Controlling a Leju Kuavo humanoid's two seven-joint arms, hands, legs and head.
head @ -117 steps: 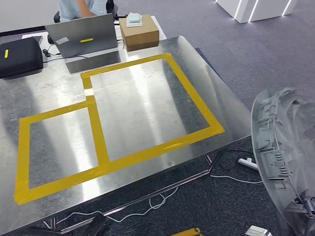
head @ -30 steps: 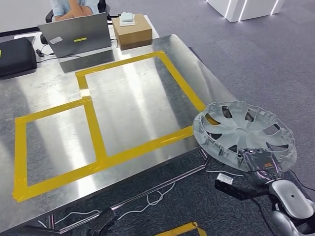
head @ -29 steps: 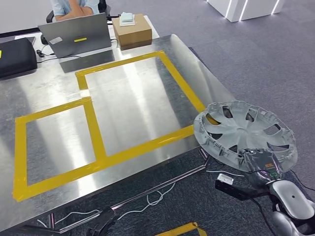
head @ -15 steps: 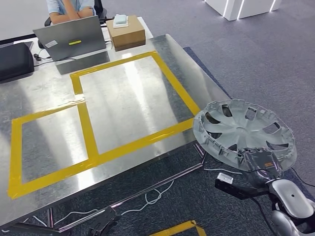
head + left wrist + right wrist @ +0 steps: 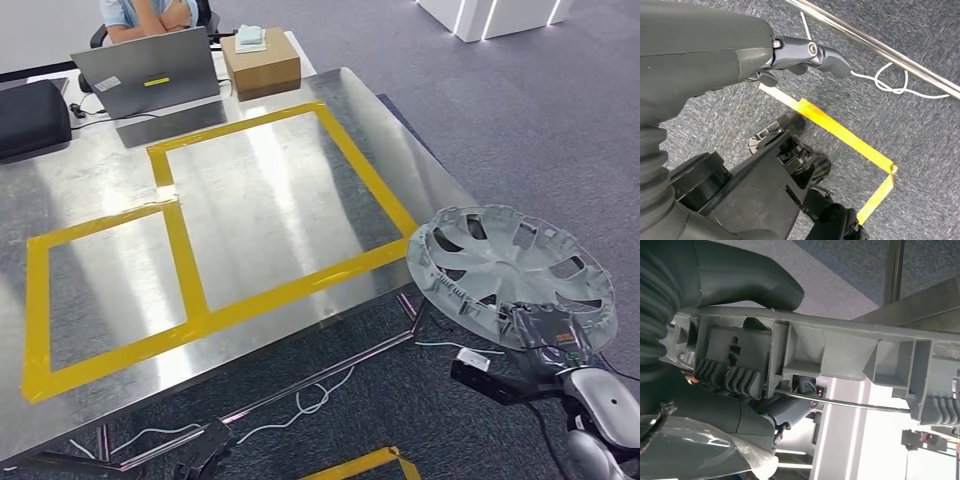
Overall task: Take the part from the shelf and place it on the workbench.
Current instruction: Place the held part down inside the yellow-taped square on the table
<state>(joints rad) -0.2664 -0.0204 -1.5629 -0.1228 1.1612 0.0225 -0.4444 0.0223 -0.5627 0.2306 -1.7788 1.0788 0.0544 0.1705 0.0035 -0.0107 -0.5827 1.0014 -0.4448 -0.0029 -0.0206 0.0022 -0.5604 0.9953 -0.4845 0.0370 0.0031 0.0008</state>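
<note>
Swinging round from on-edge to almost flat, the part point(image 5: 512, 266), a grey wheel cover, now rides level in the right hand point(image 5: 549, 335), which grips its near rim. The wrist view shows the thumb over the ribbed rim and the fingers point(image 5: 791, 410) under it, clamped on the plastic. Half a second ago the cover's far edge overlapped the bench corner a little more; now it sits slightly further right, its far edge just over the corner of the bench point(image 5: 264, 200), with most of it out over the carpet. That looks partly like the head turning, since the whole bench has shifted too. The yellow tape frame point(image 5: 362, 175) is unoccupied, so the placing is not yet done. The left hand point(image 5: 806, 52) hangs low over the floor, fingers apart, holding nothing.
</note>
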